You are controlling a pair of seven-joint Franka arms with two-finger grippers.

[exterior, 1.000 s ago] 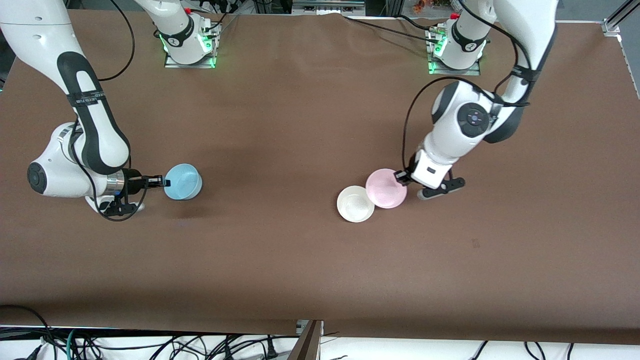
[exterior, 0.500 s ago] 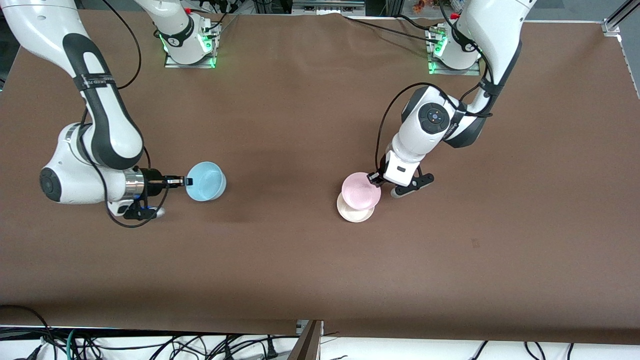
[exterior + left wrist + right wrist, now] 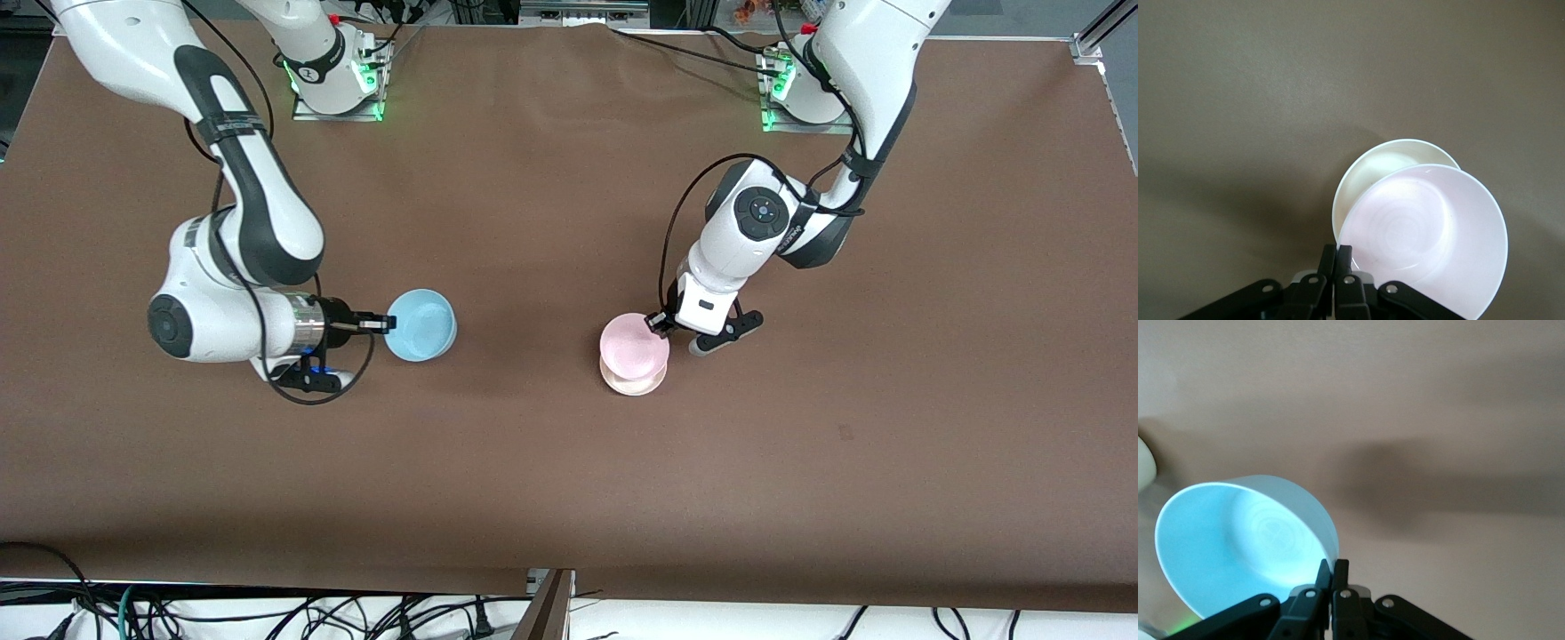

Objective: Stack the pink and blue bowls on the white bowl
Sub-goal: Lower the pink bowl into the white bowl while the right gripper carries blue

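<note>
On my screen the fingers (image 3: pixel 1335 267) of the left gripper (image 3: pixel 659 323) were pressed together on the rim of the pink bowl (image 3: pixel 633 344), one inside and one outside, with almost no gap between them. This gripper carried the pink bowl in the air over the white bowl (image 3: pixel 633 382), which stood on the brown table (image 3: pixel 551 462) toward the left arm's end of the middle area. In the left wrist view the pink bowl (image 3: pixel 1425 240) covered most of the white bowl (image 3: pixel 1378 167), and only one crescent of the white one was visible past its edge. I could not tell if the two bowls were touching. The fingers (image 3: pixel 1331 577) of the right gripper (image 3: pixel 385 324) were closed in the same manner on the rim of the blue bowl (image 3: pixel 421 324), and the bowl was tilted, with its opening turned partly to the front camera. It was held above the table toward the right arm's end, well apart from the other two bowls. In the right wrist view the blue bowl (image 3: pixel 1238 547) was seen from the open side, and its shadow lay on the cloth beside it.
</note>
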